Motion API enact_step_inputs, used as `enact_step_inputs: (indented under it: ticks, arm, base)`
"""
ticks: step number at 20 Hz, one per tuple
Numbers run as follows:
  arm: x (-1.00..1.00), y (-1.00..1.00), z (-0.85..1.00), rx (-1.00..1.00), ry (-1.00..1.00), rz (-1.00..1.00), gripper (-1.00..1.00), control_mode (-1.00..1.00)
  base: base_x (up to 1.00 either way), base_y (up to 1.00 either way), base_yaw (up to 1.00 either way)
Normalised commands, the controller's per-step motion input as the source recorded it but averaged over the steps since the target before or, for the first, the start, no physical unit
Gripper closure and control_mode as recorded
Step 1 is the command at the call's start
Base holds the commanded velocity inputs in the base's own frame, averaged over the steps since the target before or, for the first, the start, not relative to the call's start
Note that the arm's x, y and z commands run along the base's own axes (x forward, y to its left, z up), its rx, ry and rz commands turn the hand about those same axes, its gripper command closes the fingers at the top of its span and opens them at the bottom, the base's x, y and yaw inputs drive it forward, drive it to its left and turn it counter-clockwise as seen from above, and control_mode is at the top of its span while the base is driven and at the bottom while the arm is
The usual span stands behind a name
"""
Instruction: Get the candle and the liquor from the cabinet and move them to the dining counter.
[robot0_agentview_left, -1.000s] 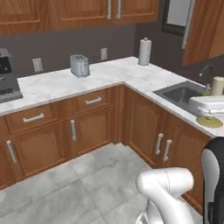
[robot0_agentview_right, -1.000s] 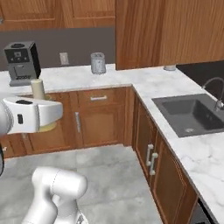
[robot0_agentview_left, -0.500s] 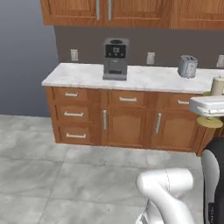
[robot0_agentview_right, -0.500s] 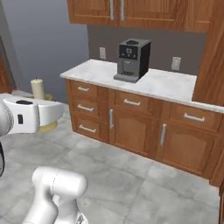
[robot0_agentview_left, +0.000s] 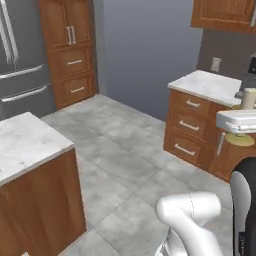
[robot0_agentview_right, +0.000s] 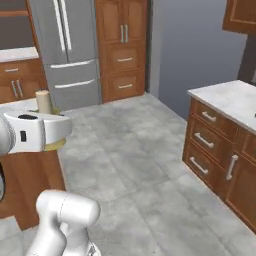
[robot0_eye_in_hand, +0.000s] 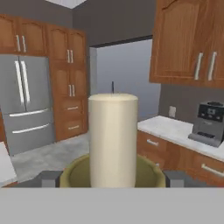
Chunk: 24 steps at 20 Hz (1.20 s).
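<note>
The white arm's two-finger gripper (robot0_eye_in_hand: 112, 179) carries the pale cream pillar candle on its round olive-gold base (robot0_eye_in_hand: 113, 139) through the kitchen, its dark fingertips (robot0_eye_in_hand: 49, 178) spread wide on either side of the base and pinching it between them. The candle stands upright in the grip, a thin dark wick at its top. From the left base view the candle (robot0_agentview_left: 248, 98) peeks above the white hand at the right edge; from the right base view it (robot0_agentview_right: 44, 101) rises behind the hand at the left.

The whole scene has changed since half a second ago, so the base has turned: the worktop with the black coffee machine that faced the cameras then now sits at the far right, and a stainless steel double-door refrigerator (robot0_agentview_right: 64, 47), tall reddish-brown wooden pantry cupboards (robot0_agentview_right: 122, 45) and open grey tiled floor (robot0_agentview_left: 120, 150) take its place. A corner of the white grey-veined marble counter on a brown wooden base (robot0_agentview_left: 25, 142) now shows at the lower left of the left base view. The candle's place in the gripper is unchanged. In the hand view, the black coffee machine (robot0_eye_in_hand: 211, 123) stands on a marble worktop beneath the reddish-brown wall cabinet with long grey bar handles (robot0_eye_in_hand: 188, 41).
</note>
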Motion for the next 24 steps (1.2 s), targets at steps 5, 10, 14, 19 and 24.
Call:
enact_step_inputs:
  ticks: [5,10,14,19,24]
  arm:
    - [0.00,0.00,0.00,0.00,0.00,0.00,1.00,1.00]
    - [0.00,0.00,0.00,0.00,0.00,0.00,1.00,1.00]
    - [0.00,0.00,0.00,0.00,0.00,0.00,1.00,1.00]
    - [0.00,0.00,0.00,0.00,0.00,0.00,1.00,1.00]
    - [0.00,0.00,0.00,0.00,0.00,0.00,1.00,1.00]
  base:
    - [-0.02,0.00,1.00]
    - [0.00,0.00,1.00]
    - [0.00,0.00,1.00]
    - [0.07,-0.06,0.96]
    - [0.46,-0.58,0.38]
